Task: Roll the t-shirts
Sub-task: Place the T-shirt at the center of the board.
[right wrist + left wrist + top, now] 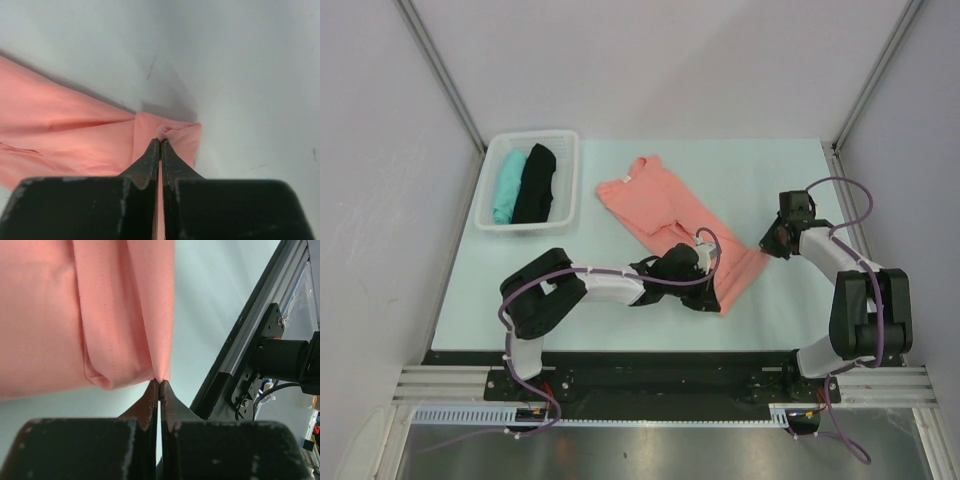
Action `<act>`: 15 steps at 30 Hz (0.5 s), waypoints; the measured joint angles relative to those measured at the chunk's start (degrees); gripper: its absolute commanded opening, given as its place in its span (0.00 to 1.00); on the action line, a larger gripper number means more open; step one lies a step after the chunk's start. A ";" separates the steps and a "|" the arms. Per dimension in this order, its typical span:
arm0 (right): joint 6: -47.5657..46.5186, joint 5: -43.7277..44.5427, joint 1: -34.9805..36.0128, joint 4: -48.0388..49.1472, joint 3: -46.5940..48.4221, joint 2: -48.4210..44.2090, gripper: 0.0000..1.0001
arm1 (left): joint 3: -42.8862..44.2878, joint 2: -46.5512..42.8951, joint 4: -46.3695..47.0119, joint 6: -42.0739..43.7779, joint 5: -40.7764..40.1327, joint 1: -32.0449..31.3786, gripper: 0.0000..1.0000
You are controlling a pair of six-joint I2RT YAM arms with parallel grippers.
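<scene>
1. Pink shirt [660, 215] lies just right of the basket [535, 134] as a folded strip. Its long axis slants from the collar near the basket away to the hem.
2. Both grippers are at the hem end. The left gripper [159, 384] is clamped on one corner and the right gripper [160, 141] on the other, farther from the basket.
3. The roll likely has to run up the strip, toward the basket.
</scene>
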 measured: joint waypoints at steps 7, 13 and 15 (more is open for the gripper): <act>1.18 0.83 2.12 1.14 2.21 5.14 0.02 | -0.22 0.00 -1.01 0.07 0.07 1.57 0.00; 1.86 1.14 2.58 2.78 2.64 9.14 0.02 | -0.22 0.00 -4.50 1.09 -2.25 2.40 0.00; 1.99 1.09 2.58 3.34 2.89 9.84 0.02 | -0.22 0.00 -5.22 1.64 -3.21 2.51 0.00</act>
